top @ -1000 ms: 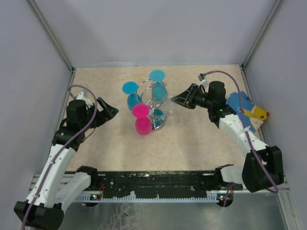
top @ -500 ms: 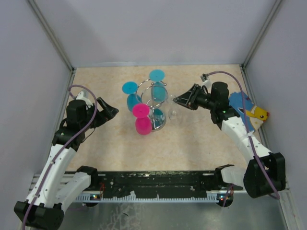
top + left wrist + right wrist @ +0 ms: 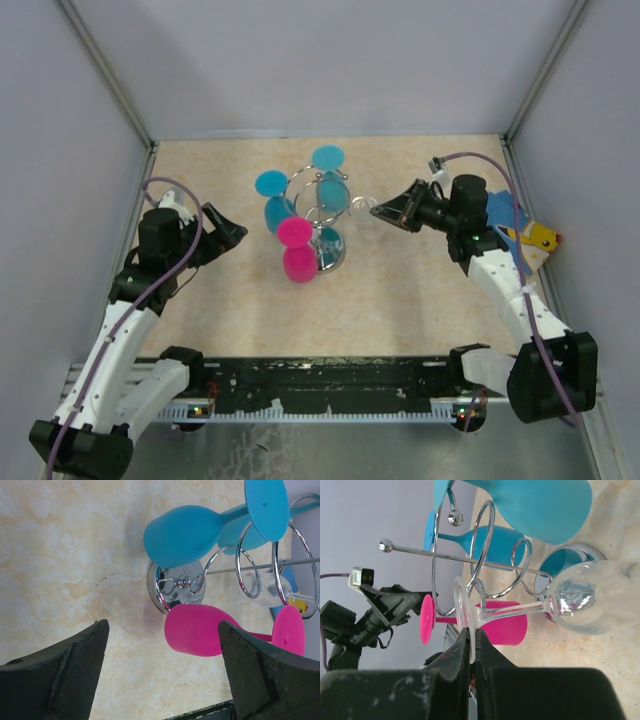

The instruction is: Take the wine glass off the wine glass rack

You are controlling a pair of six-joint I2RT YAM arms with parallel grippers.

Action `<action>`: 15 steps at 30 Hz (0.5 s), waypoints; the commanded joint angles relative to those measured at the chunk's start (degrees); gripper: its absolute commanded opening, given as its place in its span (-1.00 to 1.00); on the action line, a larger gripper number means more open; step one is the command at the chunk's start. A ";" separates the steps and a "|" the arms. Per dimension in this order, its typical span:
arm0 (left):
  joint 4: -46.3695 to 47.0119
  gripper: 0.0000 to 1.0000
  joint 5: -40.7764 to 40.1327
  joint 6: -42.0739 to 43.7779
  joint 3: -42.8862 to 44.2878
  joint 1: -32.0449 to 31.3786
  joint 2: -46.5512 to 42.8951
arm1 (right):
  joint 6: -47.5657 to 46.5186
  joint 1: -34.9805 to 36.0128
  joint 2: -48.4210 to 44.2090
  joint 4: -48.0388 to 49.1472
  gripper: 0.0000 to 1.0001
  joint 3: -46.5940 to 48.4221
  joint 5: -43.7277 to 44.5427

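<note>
The rack [image 3: 322, 222] stands mid-table [image 3: 400, 310]. On it hang the far-left glass [image 3: 273, 200], the far-right glass [image 3: 331, 182] and the near glass [image 3: 296, 252]. Just right of the rack, the held glass [image 3: 590, 600] lies sideways, its foot pinched in the right gripper [image 3: 385, 212]. The left gripper [image 3: 232, 233] sits left of the rack, apart from it, jaws wide.

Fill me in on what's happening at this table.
The right gripper is shut on the foot of a clear wine glass and holds it on its side, close beside the chrome wine glass rack. From these views I cannot tell whether the glass is fully free of the wire loops. The left gripper hangs open on the other side of the rack, holding nothing. A pink glass and two blue glasses hang on the rack.
</note>
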 commanded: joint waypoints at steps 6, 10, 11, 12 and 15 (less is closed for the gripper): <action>0.27 0.91 0.00 0.87 -0.71 0.16 -0.31 | -4.24 -4.23 -7.06 -5.08 -1.00 1.05 -3.29; -0.03 0.91 -0.53 1.22 -0.60 0.16 -0.54 | -7.60 -5.26 -8.10 -9.90 -1.00 2.87 -2.31; -0.18 0.91 -0.62 1.35 -0.47 0.16 -0.64 | -8.99 -5.75 -8.32 -11.62 -1.00 3.50 -1.49; -0.30 0.91 -0.70 1.47 -0.40 0.16 -0.60 | -10.33 -6.02 -8.54 -13.42 -1.00 4.13 -0.44; -0.67 0.92 -1.15 1.79 -0.26 0.16 -0.78 | -13.77 -7.36 -9.14 -17.80 -1.00 5.55 1.68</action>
